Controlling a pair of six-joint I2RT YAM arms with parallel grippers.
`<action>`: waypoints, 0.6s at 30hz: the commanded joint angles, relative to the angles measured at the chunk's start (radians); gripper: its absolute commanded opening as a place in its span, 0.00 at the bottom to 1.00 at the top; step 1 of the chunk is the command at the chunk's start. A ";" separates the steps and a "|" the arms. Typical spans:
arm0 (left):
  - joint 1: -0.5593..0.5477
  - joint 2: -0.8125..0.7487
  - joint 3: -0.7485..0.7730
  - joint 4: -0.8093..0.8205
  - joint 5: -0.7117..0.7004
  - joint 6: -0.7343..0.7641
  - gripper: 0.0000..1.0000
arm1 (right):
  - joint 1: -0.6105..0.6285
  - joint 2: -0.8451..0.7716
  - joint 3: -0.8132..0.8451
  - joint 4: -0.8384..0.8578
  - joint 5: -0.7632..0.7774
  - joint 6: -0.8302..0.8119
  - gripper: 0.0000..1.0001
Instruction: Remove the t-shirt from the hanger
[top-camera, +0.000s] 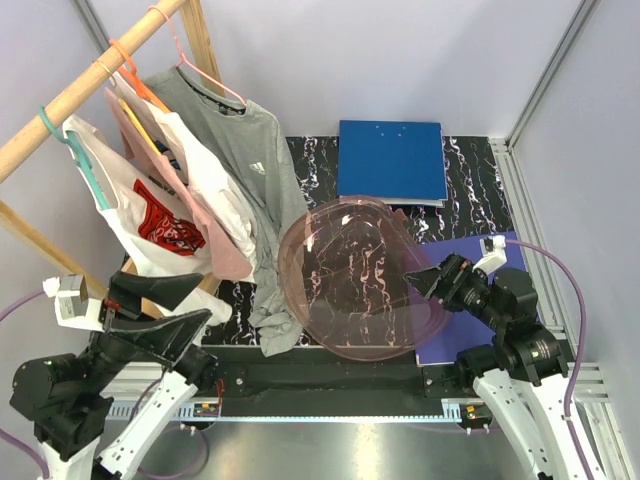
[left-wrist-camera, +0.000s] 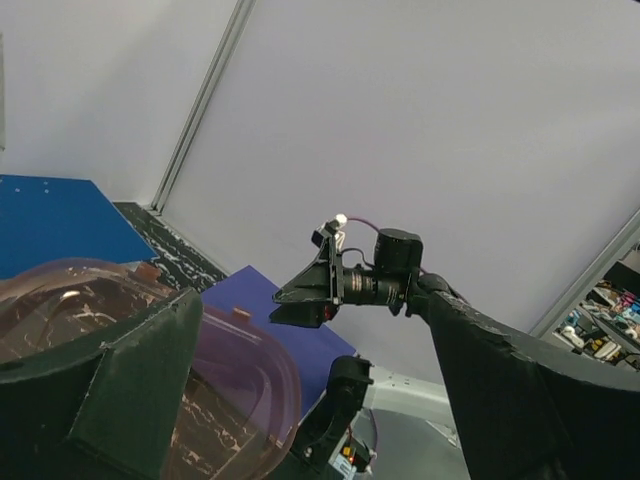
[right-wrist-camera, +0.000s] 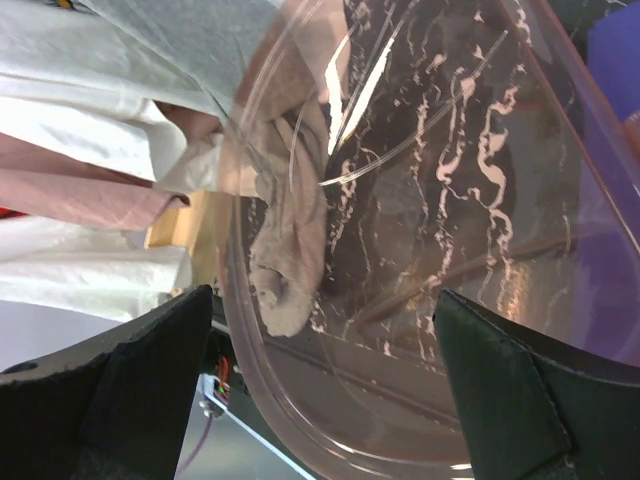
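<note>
A grey t-shirt (top-camera: 250, 150) hangs on a pink hanger (top-camera: 205, 75) from a wooden rail (top-camera: 90, 85) at the back left. Its hem droops to the table beside a clear pink tub (top-camera: 360, 280). My left gripper (top-camera: 205, 300) is open and empty, high at the front left, in front of the hanging clothes. My right gripper (top-camera: 415, 283) is open and empty at the tub's right rim. In the right wrist view my open gripper (right-wrist-camera: 320, 390) faces the tub wall (right-wrist-camera: 250, 380), and the grey hem (right-wrist-camera: 290, 250) shows through it. The left wrist view looks between its open fingers (left-wrist-camera: 100, 400) at the right gripper (left-wrist-camera: 300, 300).
A white shirt with a red print (top-camera: 150, 225) and a pink shirt (top-camera: 225, 245) hang on the same rail, left of the grey one. A blue folder (top-camera: 390, 160) lies at the back. A purple mat (top-camera: 470, 330) lies under the right arm. Walls close in on both sides.
</note>
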 joint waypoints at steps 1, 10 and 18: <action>-0.005 0.014 0.066 -0.090 -0.045 0.040 0.99 | -0.006 0.017 0.060 -0.075 0.026 -0.088 1.00; -0.005 0.317 0.556 -0.668 -0.664 0.204 0.92 | -0.004 -0.011 0.137 -0.080 -0.101 -0.176 1.00; -0.022 0.496 0.810 -0.716 -0.927 0.312 0.83 | -0.004 0.020 0.163 -0.054 -0.175 -0.185 0.99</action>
